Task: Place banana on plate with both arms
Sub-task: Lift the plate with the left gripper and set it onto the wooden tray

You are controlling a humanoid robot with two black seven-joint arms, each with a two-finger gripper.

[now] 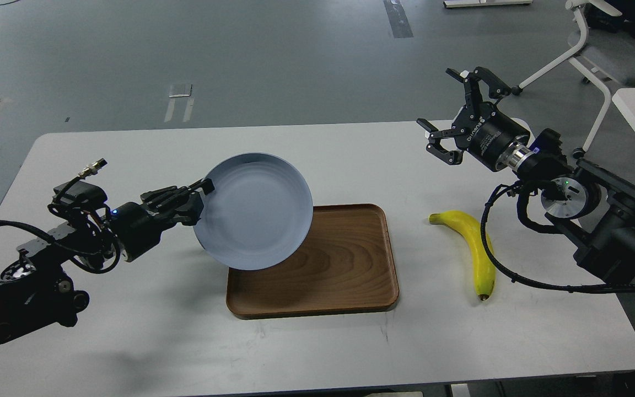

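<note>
- The left pincer (203,193) is clamped on the left rim of the plate (254,212), holding it lifted and tilted so its face shows toward the camera.
- The plate's lower right part overlaps the left end of the brown wooden tray (345,275) in this view; whether the two touch I cannot tell.
- The right pincer (450,116) hangs released, its fingers spread wide apart with nothing between them, above the far right part of the desk (130,342).
- The banana (472,248) lies flat on the desk, just right of the tray and apart from it, curved, with its dark tip pointing toward the near edge.
- A black cable (516,275) from the right arm loops across the banana's right side.
- The banana sits well apart from the plate, with the tray between them.
</note>
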